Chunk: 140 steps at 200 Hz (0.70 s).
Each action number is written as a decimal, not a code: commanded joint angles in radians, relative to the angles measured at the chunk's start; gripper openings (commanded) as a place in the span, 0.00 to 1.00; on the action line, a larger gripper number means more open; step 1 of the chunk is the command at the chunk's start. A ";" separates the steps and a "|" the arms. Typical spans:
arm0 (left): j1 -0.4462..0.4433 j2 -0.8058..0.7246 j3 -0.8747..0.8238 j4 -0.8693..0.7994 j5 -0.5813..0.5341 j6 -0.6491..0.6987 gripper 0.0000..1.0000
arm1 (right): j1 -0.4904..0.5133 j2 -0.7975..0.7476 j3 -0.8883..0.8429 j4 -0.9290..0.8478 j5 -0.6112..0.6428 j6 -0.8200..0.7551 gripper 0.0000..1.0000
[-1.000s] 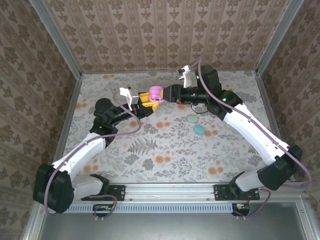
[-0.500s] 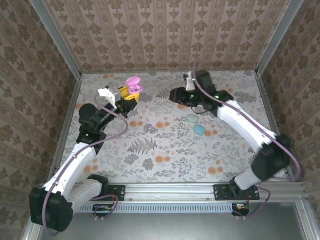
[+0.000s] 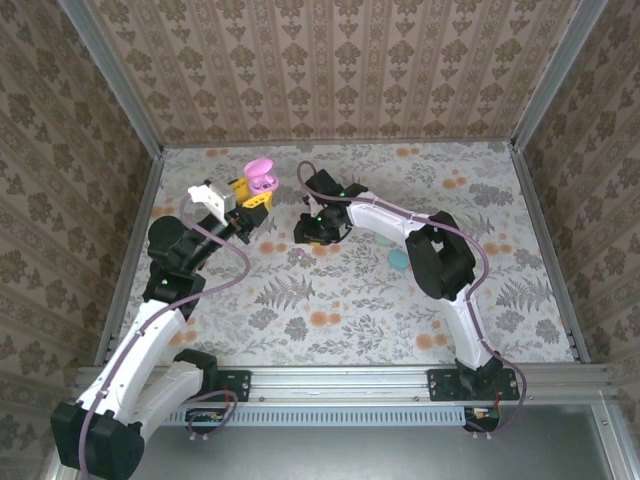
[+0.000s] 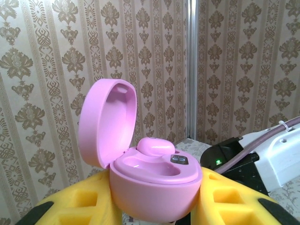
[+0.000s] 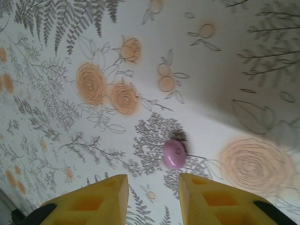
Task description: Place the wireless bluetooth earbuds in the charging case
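- Two arms stood bolted at the near edge of the table, the left one bending up along its own side and the right one folded across towards the middle.
- Beside the right arm's elbow we saw a teal case lying on the floral table, partly hidden by that arm.
- Further in, one loose pinkish-purple earbud lay on the table near the middle, touching nothing else.
- The right pincer pointed down at the table just short of that earbud. Its yellow fingers stood apart with nothing between them. The bud sat just beyond the gap, closer to the finger on the right of the wrist view.
- Farther back on the left, the left pincer was clamped on the pink charging case and held it up, with one yellow pad on each side.
- The case's lid was swung open and stood upright, and a second earbud sat in one well of the base.
- Behind all this we saw the patterned back wall.
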<state>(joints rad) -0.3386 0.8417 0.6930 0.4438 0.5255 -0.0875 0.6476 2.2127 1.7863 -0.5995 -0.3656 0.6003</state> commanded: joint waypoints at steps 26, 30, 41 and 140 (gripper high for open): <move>0.009 -0.008 0.012 0.004 0.006 0.025 0.33 | 0.010 0.069 0.068 -0.100 0.031 -0.022 0.36; 0.009 -0.007 0.012 0.005 0.007 0.025 0.33 | 0.010 0.073 0.071 -0.100 0.030 -0.024 0.36; 0.009 -0.005 0.013 0.007 0.007 0.025 0.33 | 0.013 0.087 0.084 -0.110 0.031 -0.026 0.36; 0.009 -0.003 0.011 0.011 0.008 0.021 0.33 | 0.040 0.210 0.227 -0.214 0.046 -0.056 0.33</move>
<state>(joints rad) -0.3386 0.8425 0.6930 0.4404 0.5262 -0.0814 0.6777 2.3871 1.9697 -0.7475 -0.3431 0.5690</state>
